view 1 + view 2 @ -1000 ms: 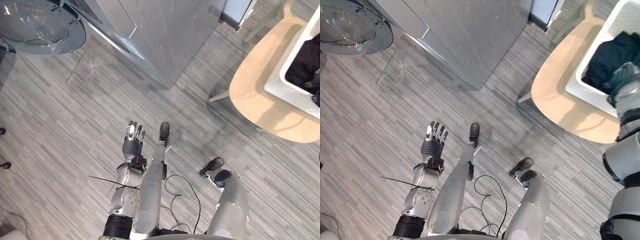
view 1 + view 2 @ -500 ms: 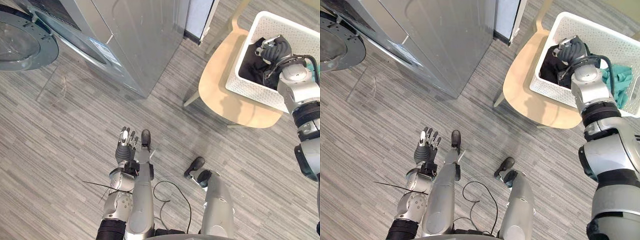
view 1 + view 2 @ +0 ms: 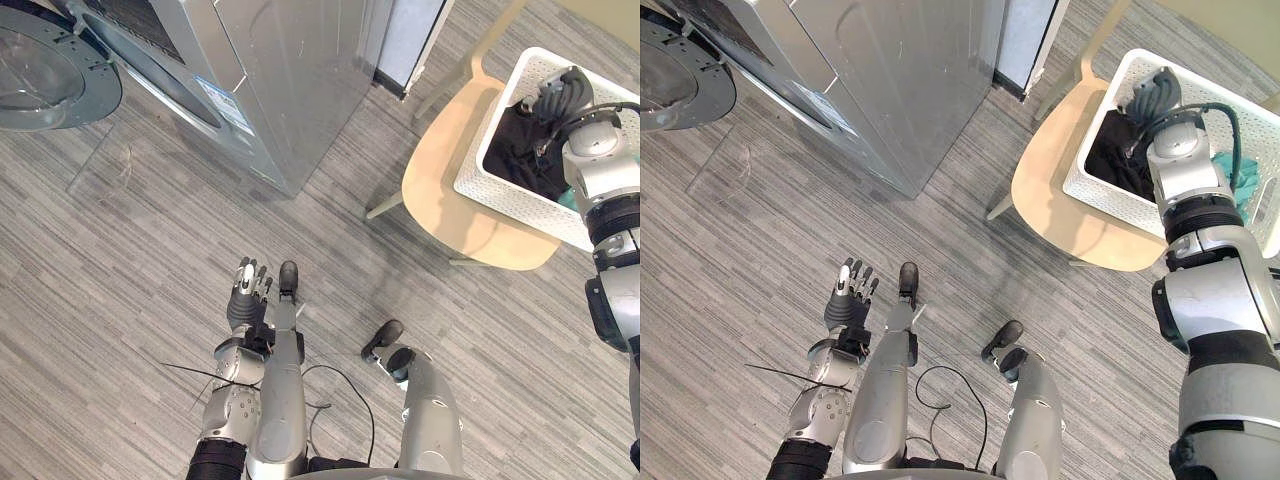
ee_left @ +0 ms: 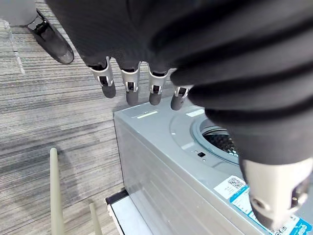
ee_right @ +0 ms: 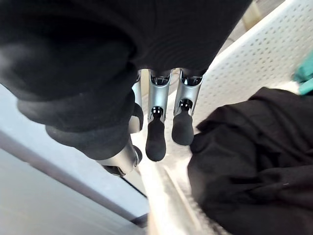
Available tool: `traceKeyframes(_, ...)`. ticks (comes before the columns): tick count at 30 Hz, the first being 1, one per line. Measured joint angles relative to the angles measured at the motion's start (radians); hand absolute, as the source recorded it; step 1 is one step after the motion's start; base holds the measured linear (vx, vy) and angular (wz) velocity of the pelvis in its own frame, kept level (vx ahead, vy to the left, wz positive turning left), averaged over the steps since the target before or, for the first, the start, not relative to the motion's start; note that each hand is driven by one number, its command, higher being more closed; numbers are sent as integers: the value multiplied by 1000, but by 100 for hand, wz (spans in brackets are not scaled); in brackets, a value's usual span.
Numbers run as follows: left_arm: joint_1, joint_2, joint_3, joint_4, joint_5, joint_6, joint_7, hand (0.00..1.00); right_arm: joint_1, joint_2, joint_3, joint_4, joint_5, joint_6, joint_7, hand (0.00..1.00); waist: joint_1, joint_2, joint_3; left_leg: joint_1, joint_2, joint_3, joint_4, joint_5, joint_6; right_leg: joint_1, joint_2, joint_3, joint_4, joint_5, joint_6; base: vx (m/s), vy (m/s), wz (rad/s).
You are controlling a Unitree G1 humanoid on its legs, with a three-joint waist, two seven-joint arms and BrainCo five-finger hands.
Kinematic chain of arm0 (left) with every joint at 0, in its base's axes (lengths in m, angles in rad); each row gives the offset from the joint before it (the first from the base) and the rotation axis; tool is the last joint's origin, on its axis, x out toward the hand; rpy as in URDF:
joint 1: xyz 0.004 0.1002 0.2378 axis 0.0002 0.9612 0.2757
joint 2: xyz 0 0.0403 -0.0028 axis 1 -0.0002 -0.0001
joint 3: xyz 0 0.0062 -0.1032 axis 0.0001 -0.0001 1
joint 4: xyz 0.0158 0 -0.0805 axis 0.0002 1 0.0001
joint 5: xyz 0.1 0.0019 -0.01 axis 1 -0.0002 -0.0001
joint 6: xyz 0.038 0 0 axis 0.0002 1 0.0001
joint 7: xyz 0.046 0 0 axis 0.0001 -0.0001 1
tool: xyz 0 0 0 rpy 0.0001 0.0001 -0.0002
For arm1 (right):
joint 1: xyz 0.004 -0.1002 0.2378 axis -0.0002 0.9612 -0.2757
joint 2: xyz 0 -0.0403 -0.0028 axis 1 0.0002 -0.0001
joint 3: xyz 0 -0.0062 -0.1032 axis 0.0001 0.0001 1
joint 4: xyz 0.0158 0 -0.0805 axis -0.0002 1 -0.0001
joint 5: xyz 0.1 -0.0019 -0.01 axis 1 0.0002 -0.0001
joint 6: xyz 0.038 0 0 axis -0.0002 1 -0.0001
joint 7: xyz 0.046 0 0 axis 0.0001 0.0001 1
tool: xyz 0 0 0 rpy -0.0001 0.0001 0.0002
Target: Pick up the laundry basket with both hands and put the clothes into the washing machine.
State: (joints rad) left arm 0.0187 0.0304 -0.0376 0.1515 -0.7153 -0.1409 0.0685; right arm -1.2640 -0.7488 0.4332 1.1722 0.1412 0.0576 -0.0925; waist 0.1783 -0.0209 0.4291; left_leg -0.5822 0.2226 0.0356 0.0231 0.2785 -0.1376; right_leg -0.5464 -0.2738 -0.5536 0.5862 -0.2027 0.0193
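A pale wooden chair [image 3: 450, 190] stands on grey plank floor [image 3: 100, 300].

Straight-fingered left hand [image 4: 146, 49], washing machine [image 4: 171, 171] beyond

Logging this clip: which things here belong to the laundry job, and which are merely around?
Part of the job: white perforated plastic laundry basket; black clothes and teal cloth inside it; silver washing machine, round door open; right hand over the basket; left hand, open, low above the floor.

Just around: pale wooden chair under the basket; grey striped floor.
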Motion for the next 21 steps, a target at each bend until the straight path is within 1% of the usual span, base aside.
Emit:
traceKeyframes(2, 0, -11, -1, 0, 0, 2, 3, 0, -1, -1, 15, 40, -46, 31, -22, 0, 1, 0, 0, -7, -2, -6, -13, 5, 1, -4, -2, -12, -3, 0, 0, 78, -63, 10)
traceKeyframes(3, 0, -12, -1, 0, 2, 3, 6, 0, -1, -2, 18, 41, -49, 34, -36, 0, 0, 0, 0, -6, -3, -5, -15, 5, 1, -5, -3, -12, -3, 0, 0, 68, -51, 3)
traceKeyframes(5, -2, -18, -4, -3, 4, 5, 21, 0, -10, -3, 18, 41, -55, 34, -88, 0, -3, 0, 0, -6, -5, 0, -16, 5, 1, -5, -6, -12, -5, 0, 0, 55, -37, 0)
traceKeyframes(7, -3, -18, -6, -3, 12, 6, 26, 0, -22, -4, 14, 41, -65, 35, -119, 0, -4, -1, 1, -1, -3, 6, -10, 5, 1, -1, -6, -9, -8, 1, 2, 73, -62, -5)
traceKeyframes(8, -3, -17, -8, -4, 12, 6, 27, 0, -23, -4, 6, 39, -71, 35, -123, 0, -4, -3, 1, 0, -2, 9, -4, 4, 1, 2, -6, -8, -8, 2, 3, 74, -79, -9)
traceKeyframes(9, -2, -14, -14, -9, 12, 7, 26, 0, -20, -3, -6, 39, -74, 34, -123, 0, -5, -5, 3, 1, 1, 15, 26, -13, 0, 13, -5, -7, -7, 2, 4, 57, -71, -17)
traceKeyframes(10, -1, -7, -25, -19, 12, 11, 26, 0, 1, 7, -34, 37, -76, 34, -122, 0, 1, -12, 7, -2, 9, 21, 100, -65, -1, 33, -5, 1, 2, 2, 4, 66, -80, -24)
traceKeyframes(11, 3, 1, -36, -25, 12, 14, 24, 0, 25, 20, -49, 35, -86, 35, -121, 0, 2, -13, 7, -11, 20, 22, 190, -126, 1, 56, -6, 4, 18, 0, 8, 63, -59, -49)
traceKeyframes(12, 9, 18, -45, -26, 18, 20, 17, 0, 67, 48, -83, 23, -118, 35, -115, 0, 0, -12, 8, -22, 49, 19, 352, -236, 8, 79, -10, 19, 82, -2, 13, 37, -34, -50)
traceKeyframes(14, 5, 32, -47, -20, 24, 24, 12, 0, 119, 65, -147, -15, -143, 35, -99, 0, -6, -12, 7, -26, 78, 16, 469, -317, 7, 81, -9, 55, 150, 0, 17, -12, -9, -45)
traceKeyframes(15, -1, 34, -47, -16, 25, 24, 7, 0, 137, 69, -172, -25, -149, 33, -98, 0, -8, -12, 7, -25, 88, 14, 493, -339, 3, 83, -7, 64, 162, 1, 18, -47, -25, -44)
traceKeyframes(16, -29, 47, -49, 22, 30, 24, -3, 0, 177, 77, -239, -29, -155, 33, -97, 0, -6, -8, 9, -11, 110, 7, 497, -353, -2, 65, -5, 76, 197, 18, 43, -40, -23, -39)
traceKeyframes(17, -46, 55, -41, 58, 30, 23, -2, 0, 200, 82, -275, -25, -166, 33, -96, 0, -4, -5, 10, 1, 122, 9, 487, -353, -3, 55, -17, 99, 205, 4, 21, -29, -31, -35)
traceKeyframes(18, -52, 56, -33, 76, 30, 22, 0, 0, 216, 89, -301, -21, -180, 33, -94, 0, -4, -6, 10, 10, 128, 11, 476, -353, -3, 55, -33, 110, 189, 4, 19, 15, -74, -27)
traceKeyframes(19, -58, 58, -26, 111, 31, 19, 2, 0, 240, 108, -370, 2, -193, 33, -79, 0, 1, -3, 11, 31, 147, 16, 457, -354, -8, 71, -67, 122, 112, 9, 22, 49, -175, -32)
traceKeyframes(20, -58, 57, -24, 143, 31, 18, 4, 0, 249, 134, -444, 43, -210, 39, -77, 0, 5, -2, 13, 58, 167, 19, 450, -352, -37, 108, -92, 120, 6, 23, 34, 67, -236, -33)
traceKeyframes(21, -58, 56, -24, 156, 31, 20, 5, 0, 259, 147, -469, 53, -224, 40, -76, 0, 5, -2, 13, 71, 179, 20, 454, -348, -54, 133, -103, 124, -38, 30, 44, 97, -357, -31)
